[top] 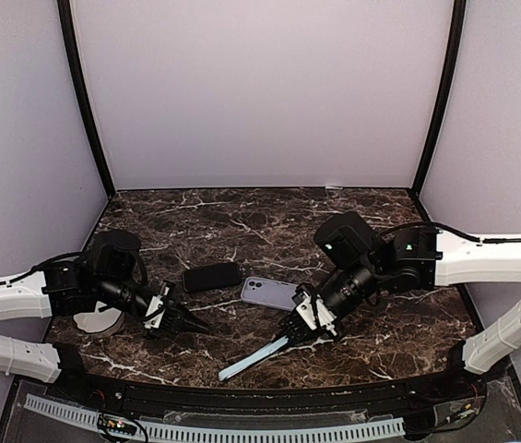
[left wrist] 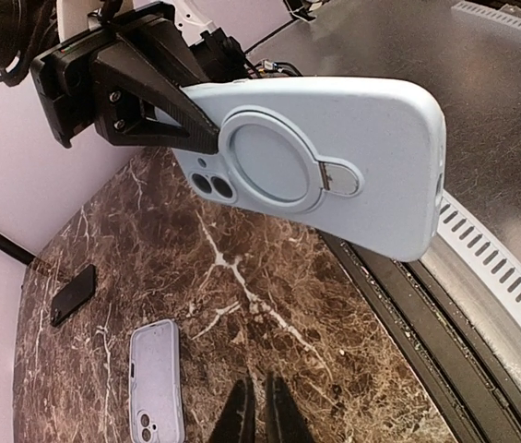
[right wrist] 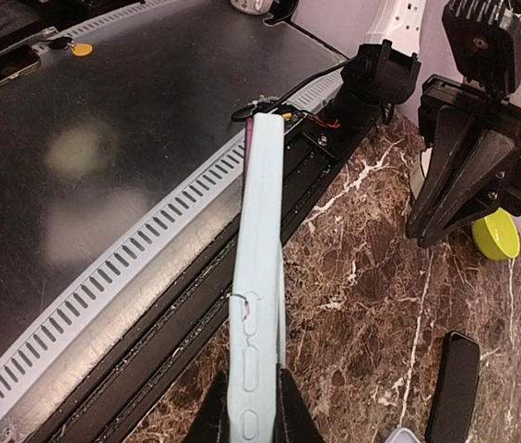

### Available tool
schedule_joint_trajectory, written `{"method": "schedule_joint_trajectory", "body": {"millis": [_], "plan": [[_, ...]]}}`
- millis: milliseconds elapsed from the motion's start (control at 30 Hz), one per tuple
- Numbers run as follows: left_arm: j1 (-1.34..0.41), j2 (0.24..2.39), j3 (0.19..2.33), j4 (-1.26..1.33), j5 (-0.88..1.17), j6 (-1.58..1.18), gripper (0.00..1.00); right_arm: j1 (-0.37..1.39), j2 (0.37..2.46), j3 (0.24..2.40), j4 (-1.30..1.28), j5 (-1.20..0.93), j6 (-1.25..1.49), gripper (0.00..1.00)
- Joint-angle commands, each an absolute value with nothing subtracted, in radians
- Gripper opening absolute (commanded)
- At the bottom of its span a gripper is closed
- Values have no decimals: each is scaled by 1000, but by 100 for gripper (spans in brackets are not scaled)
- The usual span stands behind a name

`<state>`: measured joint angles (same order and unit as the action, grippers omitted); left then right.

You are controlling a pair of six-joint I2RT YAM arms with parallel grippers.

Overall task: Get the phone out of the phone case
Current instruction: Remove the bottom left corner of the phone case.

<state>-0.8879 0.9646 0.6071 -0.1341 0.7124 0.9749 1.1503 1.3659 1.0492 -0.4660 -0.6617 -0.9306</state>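
Top view: the right gripper (top: 293, 339) is raised toward the front edge, pinching a tilted light-blue phone case (top: 253, 356). The left gripper (top: 200, 326) is raised, fingers pressed together, empty.
Left wrist: the case's ring stand (left wrist: 278, 164) faces the camera.
Right wrist: the case is edge-on, possibly with the phone inside.

No writing, label, brand, number or sign can be read in any of the 3 views. The back of the pale blue phone case (left wrist: 371, 138) is seen close from the left wrist and bears nothing legible. The dark slab (top: 211, 276) and the lilac case (top: 269, 293) on the marble table (top: 242, 221) are too small to show any marking.
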Motion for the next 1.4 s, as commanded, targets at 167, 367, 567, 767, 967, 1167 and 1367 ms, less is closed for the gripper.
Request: {"method": "schedule_joint_trajectory", "body": {"millis": [167,367,567,767,967,1167,1367], "plan": [[-884,948,625,-144,684,984,33,1141,1340,1046,-368,-626,-923,0],[-885,946,629,-145,697,977,44,1119,1314,1007,-319,-515,-907,0],[-884,948,642,-155,771,919,44,1119,1303,975,-231,-379,-933,0],[-884,976,647,-151,772,912,43,1148,1302,940,-121,-220,-1026,0],[-884,995,640,-140,742,922,43,1166,1290,900,-7,-150,-1087,0],[-884,988,605,-42,615,926,45,1218,1273,802,194,-9,-1275,0],[-885,993,584,33,547,946,45,1231,1276,763,288,31,-1340,0]]}}
